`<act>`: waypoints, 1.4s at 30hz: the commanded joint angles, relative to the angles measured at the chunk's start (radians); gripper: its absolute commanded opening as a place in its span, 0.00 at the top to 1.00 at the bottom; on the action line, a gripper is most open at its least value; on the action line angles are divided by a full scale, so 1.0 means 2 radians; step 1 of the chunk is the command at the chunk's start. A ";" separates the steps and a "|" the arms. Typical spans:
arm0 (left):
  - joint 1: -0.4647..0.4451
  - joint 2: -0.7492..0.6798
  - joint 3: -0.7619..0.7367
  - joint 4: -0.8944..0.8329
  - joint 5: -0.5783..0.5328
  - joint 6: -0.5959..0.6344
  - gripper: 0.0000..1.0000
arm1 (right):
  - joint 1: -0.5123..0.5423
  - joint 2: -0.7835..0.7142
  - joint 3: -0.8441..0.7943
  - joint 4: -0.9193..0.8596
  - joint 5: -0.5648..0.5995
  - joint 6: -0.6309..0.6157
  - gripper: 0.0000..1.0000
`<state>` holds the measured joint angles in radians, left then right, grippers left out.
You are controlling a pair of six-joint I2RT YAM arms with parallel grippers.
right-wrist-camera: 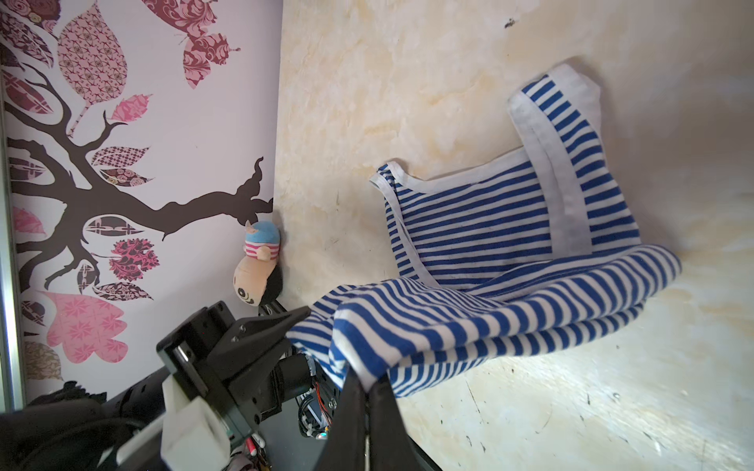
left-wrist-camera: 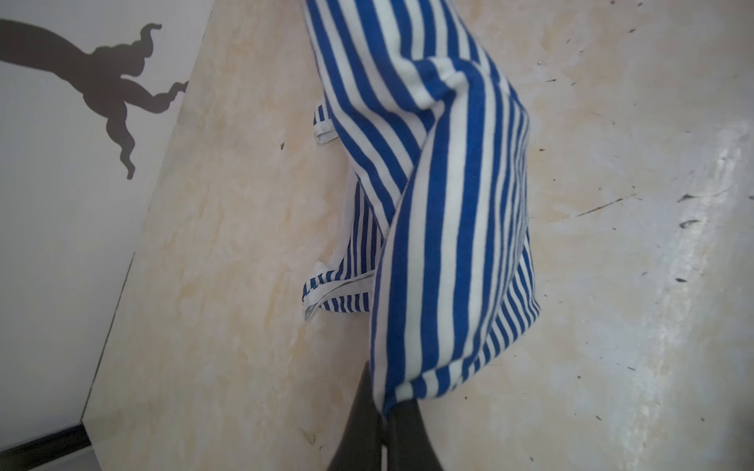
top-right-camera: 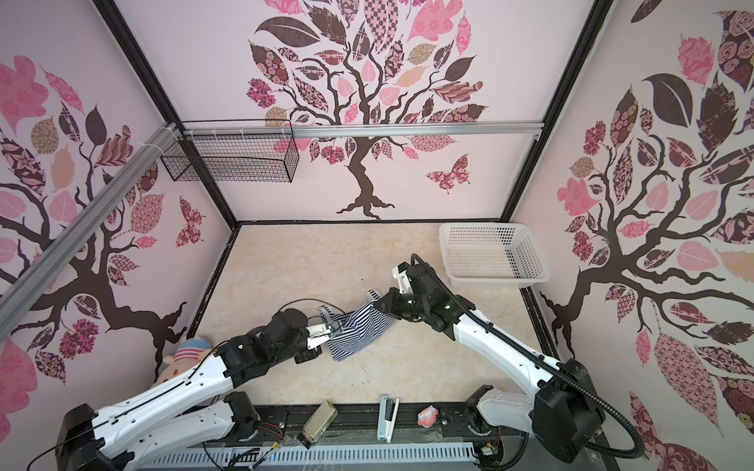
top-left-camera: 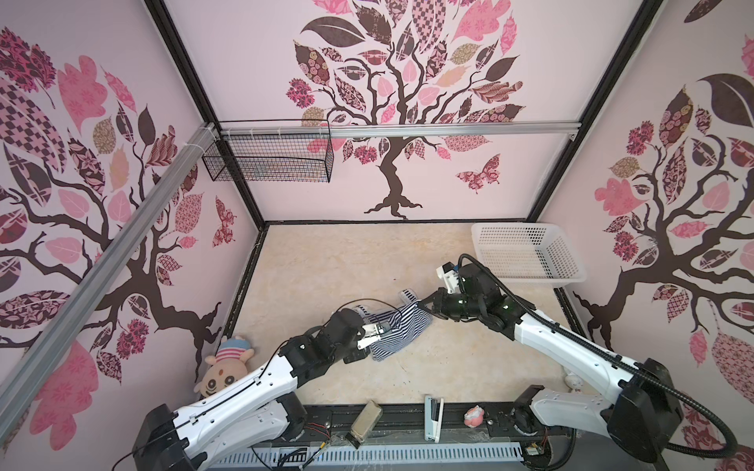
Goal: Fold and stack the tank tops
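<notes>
while the left pincer (top-left-camera: pixel 377 328) and right pincer (top-left-camera: pixel 422 304) both clamp the tank top (top-left-camera: pixel 402 323), it sags stretched between them.

Left arm (top-left-camera: pixel 245 387): white shells, black joints, small dark screw holes in rows.
Right arm (top-left-camera: pixel 571 342): the same white and black (two green lights at the wrist).
Thin cable (top-left-camera: pixel 224 399): black, clipped along the left arm's shell.
Hose (top-left-camera: pixel 495 281): black, ribbed, thick, on the right arm.
Left gripper (left-wrist-camera: pixel 383 412): black tapered fingers.
Right gripper (right-wrist-camera: pixel 367 387): black tapered fingers, white mount behind.
</notes>
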<state>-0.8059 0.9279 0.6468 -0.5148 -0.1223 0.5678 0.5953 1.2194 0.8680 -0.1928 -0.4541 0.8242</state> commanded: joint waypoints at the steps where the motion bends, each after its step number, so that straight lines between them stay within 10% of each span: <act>1: 0.044 0.012 0.034 0.007 0.088 -0.008 1.00 | -0.006 0.010 0.027 0.013 -0.006 -0.001 1.00; 21: 0.219 0.177 0.102 0.054 0.245 -0.032 1.00 | -0.065 0.177 0.127 0.043 -0.082 -0.022 1.00; 42: 0.304 0.319 0.152 0.096 0.286 -0.048 1.00 | -0.096 0.360 0.257 0.047 -0.125 -0.036 1.00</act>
<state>-0.2100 1.5452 0.9142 -0.3504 0.4191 0.4763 0.4152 1.8977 1.3338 -0.1001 -0.6785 0.7753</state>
